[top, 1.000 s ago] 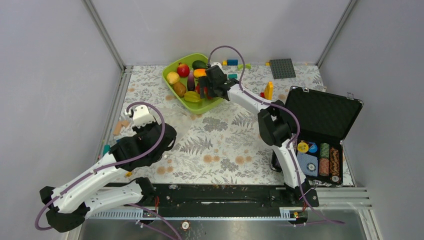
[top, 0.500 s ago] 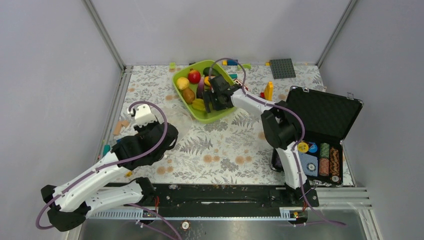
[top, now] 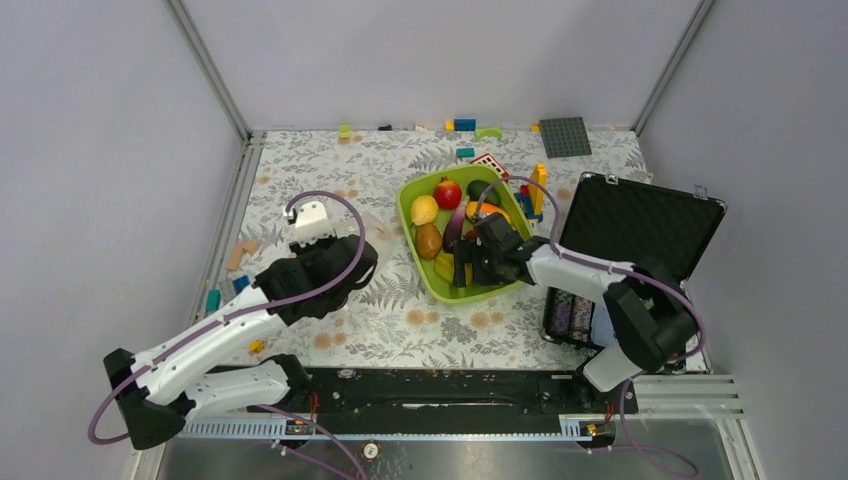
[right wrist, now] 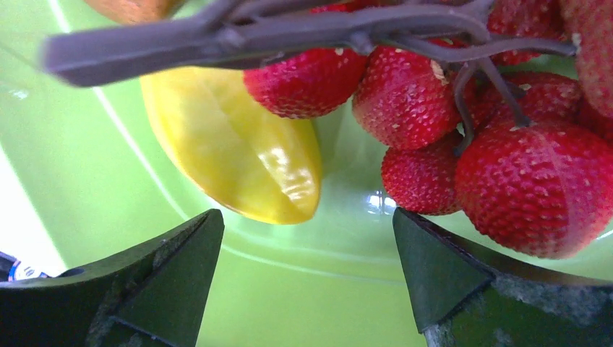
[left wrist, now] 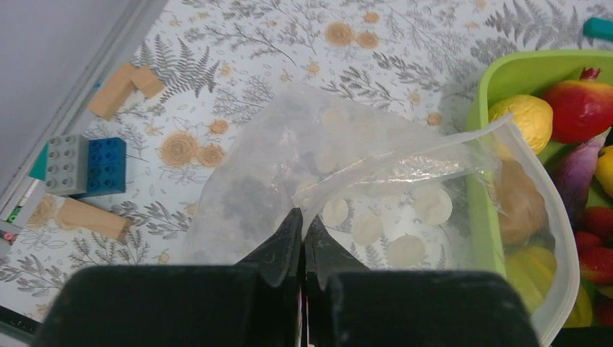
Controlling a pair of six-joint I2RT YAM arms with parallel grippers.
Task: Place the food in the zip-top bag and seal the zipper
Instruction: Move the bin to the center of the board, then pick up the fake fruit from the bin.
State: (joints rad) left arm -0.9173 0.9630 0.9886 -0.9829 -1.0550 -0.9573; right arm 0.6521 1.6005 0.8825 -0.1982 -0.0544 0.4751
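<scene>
Bag [left wrist: 347, 166] held up above surface [left wrist: 238, 43], mouth overlapping tray [left wrist: 481, 181] rim. Upper lip near zipper [left wrist: 426, 148] pinched in left gripper [left wrist: 302, 220], clenched tight on the film, likely to keep mouth gaping toward food. No food inside as far as visible, zipper unsealed. Right gripper [right wrist: 303, 224] spread wide, grasping nothing, low inside tray with starfruit [right wrist: 238, 144] and strawberries [right wrist: 499, 144] just ahead, probably lining up a first pick. Pomegranate [top: 447, 192], lemon [top: 424, 210], kiwi [top: 429, 240] all in tray. Tray touching bag, probably for short transfers.
</scene>
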